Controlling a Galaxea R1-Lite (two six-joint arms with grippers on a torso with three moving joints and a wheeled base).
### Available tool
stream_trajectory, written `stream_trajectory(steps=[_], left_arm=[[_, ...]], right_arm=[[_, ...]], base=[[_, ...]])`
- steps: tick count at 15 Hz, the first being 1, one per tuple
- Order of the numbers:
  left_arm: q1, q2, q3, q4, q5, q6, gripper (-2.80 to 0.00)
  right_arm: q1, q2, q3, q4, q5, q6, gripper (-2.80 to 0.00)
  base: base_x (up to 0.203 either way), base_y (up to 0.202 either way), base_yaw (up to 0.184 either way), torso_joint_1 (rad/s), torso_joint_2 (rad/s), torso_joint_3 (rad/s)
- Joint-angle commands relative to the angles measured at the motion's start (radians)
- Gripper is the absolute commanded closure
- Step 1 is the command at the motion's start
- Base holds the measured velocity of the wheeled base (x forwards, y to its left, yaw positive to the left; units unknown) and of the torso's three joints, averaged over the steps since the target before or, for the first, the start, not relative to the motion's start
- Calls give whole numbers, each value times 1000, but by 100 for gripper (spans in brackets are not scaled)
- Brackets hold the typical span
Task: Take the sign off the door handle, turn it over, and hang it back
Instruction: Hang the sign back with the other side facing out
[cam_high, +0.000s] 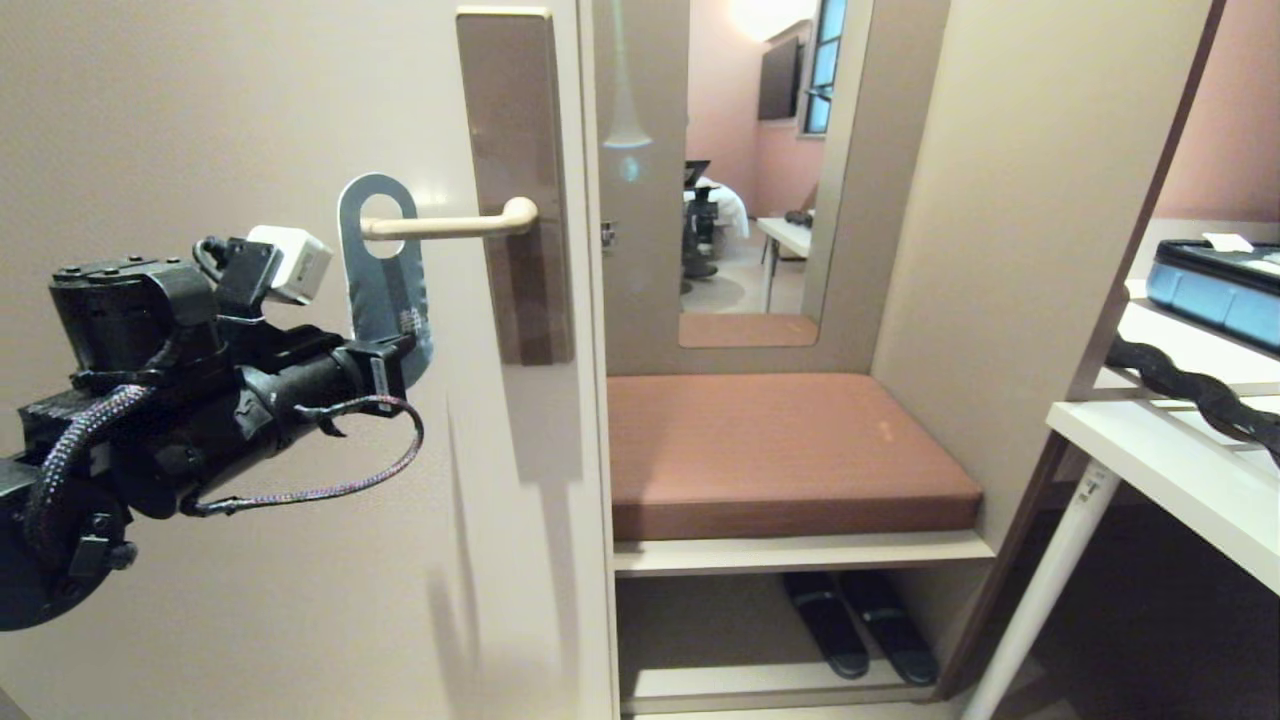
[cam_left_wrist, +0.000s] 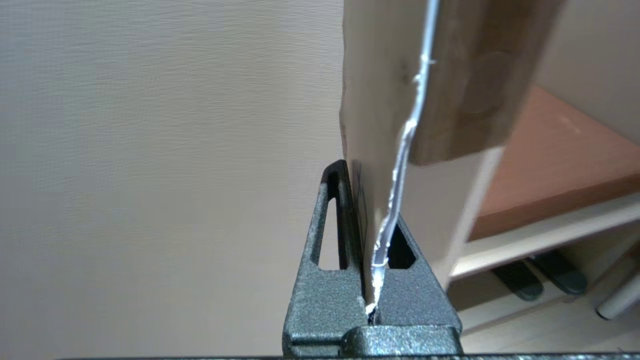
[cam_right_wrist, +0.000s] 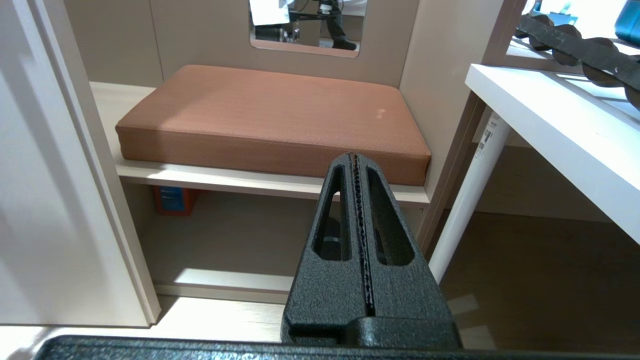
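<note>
The sign (cam_high: 385, 290) shows its blue-grey face in the head view. Its oval hole is around the beige door handle (cam_high: 450, 226), near the lever's free end. The handle is mounted on a brown plate (cam_high: 515, 180) on the cream door. My left gripper (cam_high: 405, 355) reaches in from the left and is shut on the sign's lower end. In the left wrist view the sign (cam_left_wrist: 400, 150) stands edge-on between the fingers of the left gripper (cam_left_wrist: 367, 200). My right gripper (cam_right_wrist: 356, 157) is shut on nothing and hangs low, facing the bench.
Right of the door is a niche with a brown cushion bench (cam_high: 780, 450), a mirror (cam_high: 750, 170) above it and dark slippers (cam_high: 860, 625) beneath. A white table (cam_high: 1170, 470) at the far right carries a blue case (cam_high: 1215, 290) and a black cable (cam_high: 1190, 385).
</note>
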Motion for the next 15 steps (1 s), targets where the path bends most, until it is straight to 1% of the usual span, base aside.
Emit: stream_trajectory(steps=[1,6,8,10,13,15], left_arm=[[-26,-3,0,-5,5,0,0],[-32,3,9,-8,7,-6,0],[-58,4,18,-13,7,-18,0],[-87,18,22,-54,10,-32,0],[-112,39,21,-77,62,-38,0],[-132,42,23,-77,65,-48,0]], right_arm=[[0,0,0,0,0,-1,0],[0,0,0,0,0,0,0],[0,0,0,0,0,-1,0],[0,0,0,0,0,-1,0],[1,0,0,0,0,-1,0],[0,0,0,0,0,-1,0]], base=[[0,0,0,0,0,0],[0,0,0,0,0,0],[0,0,0,0,0,0],[0,0,0,0,0,0],[0,0,0,0,0,0],[0,0,0,0,0,0]])
